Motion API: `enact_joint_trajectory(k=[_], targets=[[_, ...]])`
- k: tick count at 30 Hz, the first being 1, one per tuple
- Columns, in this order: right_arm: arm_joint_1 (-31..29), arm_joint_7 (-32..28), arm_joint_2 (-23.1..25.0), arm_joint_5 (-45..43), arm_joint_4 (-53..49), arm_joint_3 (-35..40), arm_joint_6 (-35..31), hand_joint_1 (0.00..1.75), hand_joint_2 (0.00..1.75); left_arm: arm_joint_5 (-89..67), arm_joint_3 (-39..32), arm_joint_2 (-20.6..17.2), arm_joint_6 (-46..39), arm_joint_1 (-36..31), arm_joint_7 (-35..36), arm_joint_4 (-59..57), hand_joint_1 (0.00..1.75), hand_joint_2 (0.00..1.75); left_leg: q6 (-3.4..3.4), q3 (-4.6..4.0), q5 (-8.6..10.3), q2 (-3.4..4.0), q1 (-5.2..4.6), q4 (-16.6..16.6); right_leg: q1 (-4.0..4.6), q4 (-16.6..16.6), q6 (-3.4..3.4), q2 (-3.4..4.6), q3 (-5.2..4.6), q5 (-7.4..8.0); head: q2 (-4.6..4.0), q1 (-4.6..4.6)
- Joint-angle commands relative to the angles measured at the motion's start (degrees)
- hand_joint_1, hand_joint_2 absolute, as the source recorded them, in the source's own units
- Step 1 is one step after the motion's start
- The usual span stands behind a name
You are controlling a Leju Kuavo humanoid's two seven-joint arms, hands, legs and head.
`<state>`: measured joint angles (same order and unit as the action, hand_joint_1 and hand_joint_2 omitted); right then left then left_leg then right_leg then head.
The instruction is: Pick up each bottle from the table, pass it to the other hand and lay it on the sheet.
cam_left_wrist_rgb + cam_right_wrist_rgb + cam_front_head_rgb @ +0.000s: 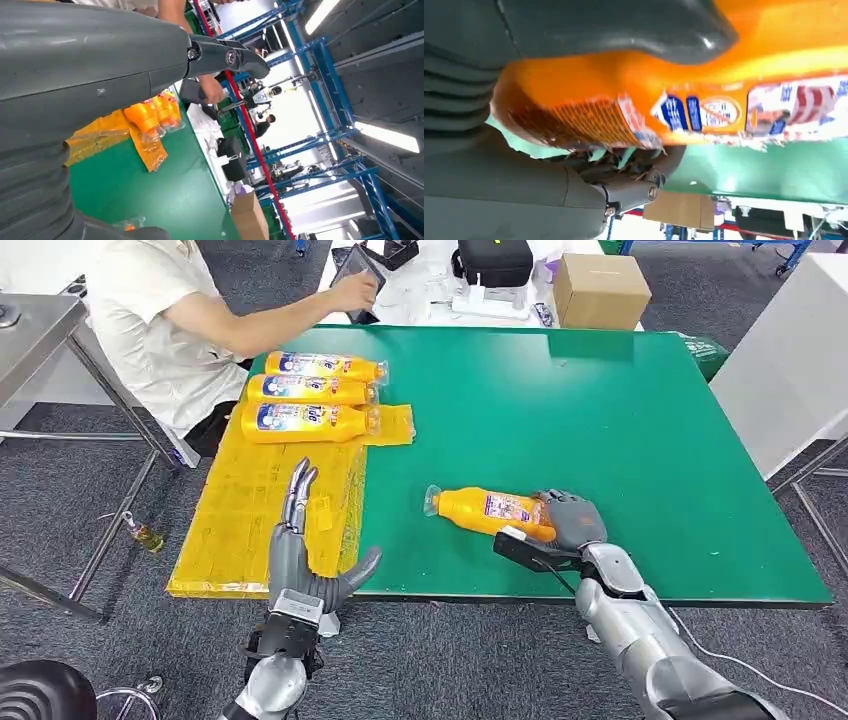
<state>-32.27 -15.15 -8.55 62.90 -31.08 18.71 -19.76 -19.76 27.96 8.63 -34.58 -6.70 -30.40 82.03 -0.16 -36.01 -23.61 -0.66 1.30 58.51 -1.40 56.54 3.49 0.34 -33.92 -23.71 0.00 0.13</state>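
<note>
The right hand (572, 520) is wrapped around the base end of an orange bottle (487, 511) lying on its side on the green table (600, 440), cap toward the yellow sheet (250, 510). The right wrist view brings in what the head view cannot: the thumb (624, 30) pressed against the bottle's body and the darker fingers (634, 187) curled behind it, next to the label. The left hand (305, 560) hovers over the sheet's near edge, fingers straight and spread, holding nothing. Three more bottles (310, 393) lie side by side at the sheet's far end. A person (170, 320) sits beyond them, holding a tablet (358, 278).
</note>
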Motion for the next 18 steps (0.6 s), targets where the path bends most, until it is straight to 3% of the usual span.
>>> enact_joint_trajectory(k=[1, 2, 3, 4, 5, 6, 17, 18], targets=[[1.5, -2.4, -1.5, -1.7, 3.2, 2.7, 2.6, 1.62, 1.75, 0.3, 1.9, -1.8, 1.0, -2.3, -0.1, -0.9, 0.0, 1.75, 0.08, 0.2, -0.02, -0.12, 0.07, -0.1, 0.12, -0.2, -0.23, -0.23, 0.29, -0.05, 0.0, 0.0], [1.5, -2.4, -1.5, -1.7, 3.2, 2.7, 2.6, 1.57, 1.75, 0.3, 1.9, -1.8, 1.0, -2.3, -0.1, -0.9, 0.0, 1.75, 0.06, 0.16, -0.01, -0.1, 0.05, -0.1, 0.09, -0.1, -0.17, -0.18, 0.22, -0.04, 0.0, -0.02], [1.7, -2.4, -1.6, -1.7, 3.2, 2.7, 2.5, 1.36, 1.75, 0.3, 2.0, -1.8, 1.0, -2.3, -0.1, -0.9, 0.0, 1.75, 0.08, 0.21, -0.02, -0.12, 0.05, -0.1, 0.1, -0.1, -0.21, -0.22, 0.29, -0.06, 0.0, 0.0], [1.6, -1.8, -1.5, -1.7, 3.5, 2.9, 2.5, 0.58, 1.75, 0.3, 2.2, -1.8, 1.1, -2.2, -0.1, -0.6, 0.0, 1.75, 0.09, 0.23, -0.01, -0.1, 0.06, -0.1, 0.11, -0.2, -0.23, -0.21, 0.31, -0.04, 0.0, 0.0], [1.6, -1.8, -1.5, -1.7, 3.5, 2.9, 2.5, 0.1, 1.75, 0.3, 2.2, -1.8, 1.1, -2.2, -0.1, -0.6, 0.0, 1.75, 0.06, 0.18, -0.01, -0.09, 0.05, -0.1, 0.09, -0.1, -0.16, -0.17, 0.24, -0.03, 0.0, 0.0], [1.5, -1.2, -1.7, -1.4, 3.9, 3.4, 2.8, 0.0, 1.75, 0.2, 2.4, -1.9, 1.1, -2.1, -0.2, -0.2, 0.0, 1.75, 0.09, 0.22, -0.01, -0.1, 0.05, -0.1, 0.1, -0.2, -0.21, -0.22, 0.3, -0.04, 0.0, 0.0], [1.8, 0.9, -0.9, -1.2, 4.5, 3.8, -0.6, 0.0, 1.75, 0.2, 2.5, -2.0, 0.8, -1.8, -0.2, 0.4, 0.0, 1.75, 0.04, 0.15, -0.04, 0.05, 0.03, -0.1, 0.07, -0.1, -0.16, -0.05, 0.18, -0.03, 0.0, 0.0], [2.0, 0.7, -0.8, -1.2, 4.6, 3.9, -0.6, 0.0, 0.0, 0.1, 2.4, -2.0, 0.8, -1.8, -0.2, 0.4, 0.0, 1.75, 0.04, 0.17, -0.05, 0.09, 0.05, -0.1, 0.09, -0.1, -0.18, -0.02, 0.19, -0.01, 0.0, -0.02]])
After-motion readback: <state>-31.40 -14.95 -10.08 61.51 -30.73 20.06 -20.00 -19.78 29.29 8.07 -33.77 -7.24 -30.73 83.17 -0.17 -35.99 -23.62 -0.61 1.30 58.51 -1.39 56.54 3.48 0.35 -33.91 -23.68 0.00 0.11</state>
